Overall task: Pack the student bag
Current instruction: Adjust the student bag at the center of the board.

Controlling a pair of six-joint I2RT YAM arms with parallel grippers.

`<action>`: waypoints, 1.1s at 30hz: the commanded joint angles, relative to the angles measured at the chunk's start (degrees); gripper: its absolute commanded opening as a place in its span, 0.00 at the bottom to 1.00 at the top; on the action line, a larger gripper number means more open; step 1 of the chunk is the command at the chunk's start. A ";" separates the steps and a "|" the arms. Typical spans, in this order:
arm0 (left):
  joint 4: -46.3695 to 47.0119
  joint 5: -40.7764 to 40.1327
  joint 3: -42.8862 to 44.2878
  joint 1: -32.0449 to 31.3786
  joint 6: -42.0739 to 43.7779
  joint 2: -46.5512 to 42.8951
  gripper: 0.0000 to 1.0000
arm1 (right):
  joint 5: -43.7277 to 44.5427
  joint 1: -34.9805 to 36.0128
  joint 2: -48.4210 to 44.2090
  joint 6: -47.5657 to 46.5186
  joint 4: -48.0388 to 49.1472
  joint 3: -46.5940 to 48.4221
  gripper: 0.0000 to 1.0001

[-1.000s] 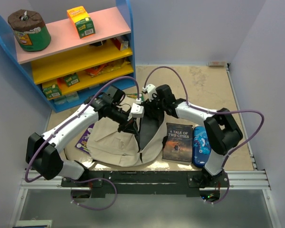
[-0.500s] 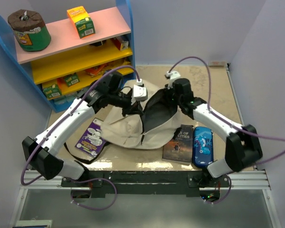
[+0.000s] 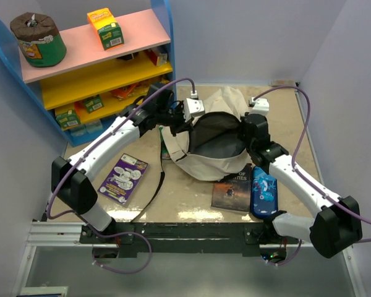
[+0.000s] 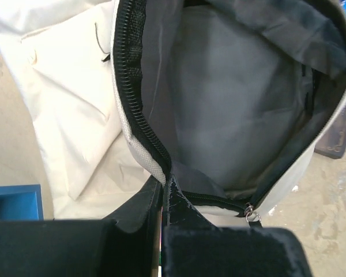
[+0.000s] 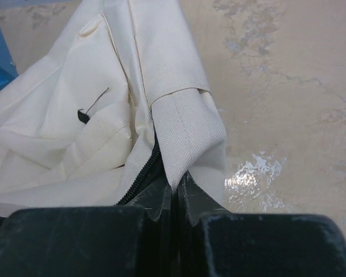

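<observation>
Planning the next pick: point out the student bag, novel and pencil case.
student bag (image 3: 201,168): top view, beige wall below the opening.
novel (image 3: 230,193): top view, middle of exposed cover.
pencil case (image 3: 262,193): top view, middle of its lid.

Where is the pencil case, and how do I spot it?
Find the tan table beside the colourful shelf. Near its front right edge, next to the dark book, lies the pencil case. It is glossy blue and rounded, unlike the flat book.

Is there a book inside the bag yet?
No, the open student bag shows only bare grey lining inside.
</observation>
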 commanded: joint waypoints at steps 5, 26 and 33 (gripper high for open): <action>9.30 -4.34 -3.95 0.92 -0.98 1.99 0.00 | -5.76 0.12 0.34 8.57 -1.18 2.48 0.27; 12.21 0.05 -10.90 8.75 -5.12 -0.82 0.00 | -13.51 -2.69 -8.79 25.80 -28.97 -4.27 0.99; 11.94 1.72 -13.63 8.84 -4.58 -3.81 0.00 | -17.54 -2.78 -3.60 27.99 -31.35 -3.22 0.99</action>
